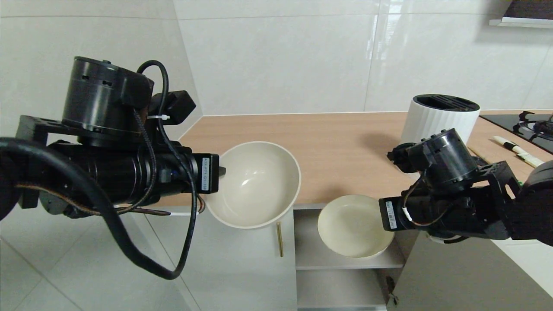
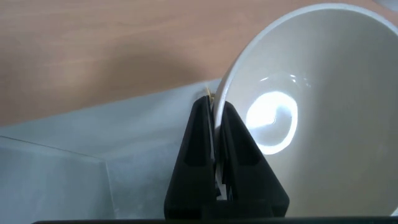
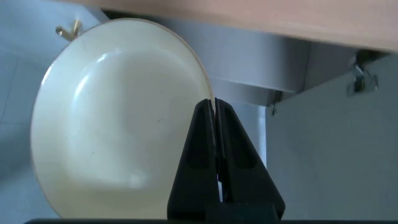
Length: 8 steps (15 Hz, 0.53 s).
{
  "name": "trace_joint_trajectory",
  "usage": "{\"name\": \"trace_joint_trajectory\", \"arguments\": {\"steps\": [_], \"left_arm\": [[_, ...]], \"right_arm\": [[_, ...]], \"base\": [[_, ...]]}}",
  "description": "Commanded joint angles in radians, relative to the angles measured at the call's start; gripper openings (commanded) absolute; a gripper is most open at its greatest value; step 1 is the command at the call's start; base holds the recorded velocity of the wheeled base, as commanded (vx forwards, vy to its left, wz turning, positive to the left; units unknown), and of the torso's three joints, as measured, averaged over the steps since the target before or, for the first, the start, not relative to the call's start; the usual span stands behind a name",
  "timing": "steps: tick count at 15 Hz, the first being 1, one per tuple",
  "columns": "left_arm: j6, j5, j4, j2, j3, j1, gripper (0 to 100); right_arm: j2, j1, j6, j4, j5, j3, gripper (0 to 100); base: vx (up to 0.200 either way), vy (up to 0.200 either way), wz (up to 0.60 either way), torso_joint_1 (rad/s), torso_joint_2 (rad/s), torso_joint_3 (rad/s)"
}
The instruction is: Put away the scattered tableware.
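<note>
A large cream bowl hangs in front of the counter edge, tilted with its inside facing me. My left gripper is shut on the bowl's rim. A smaller cream dish is held in front of the open cabinet, above its upper shelf. My right gripper is shut on the rim of this dish. In the head view both wrists hide most of the fingers.
The wooden counter carries a white ribbed holder and a light-handled utensil near the hob. The cabinet door stands open on the right. A closed door with a gold handle is left of the opening.
</note>
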Motion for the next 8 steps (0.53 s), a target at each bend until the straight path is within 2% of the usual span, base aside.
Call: {"name": "trace_joint_trajectory", "arguments": {"steps": [1,2,4,8], "left_arm": [[0.000,0.004,0.000,-0.005,0.016,-0.022,0],[0.000,0.008,0.000,-0.005,0.017,-0.025,0],[0.002,0.014,-0.001,-0.010,0.016,-0.025,0],[0.002,0.014,0.000,-0.013,0.016,-0.027,0]], "right_arm": [[-0.036,0.013,0.000,-0.031,0.002,0.060,0],[-0.035,0.038,0.002,-0.042,0.002,0.086,0],[-0.033,0.053,0.008,-0.079,-0.002,0.135,0],[-0.017,0.065,0.006,-0.172,-0.015,0.212,0]], "base": [[0.000,0.000,0.00,0.000,0.00,0.000],[0.000,0.000,0.00,0.000,0.00,0.000],[0.000,0.000,0.00,-0.115,0.28,0.188],[0.000,0.000,0.00,-0.157,0.45,0.278]]}}
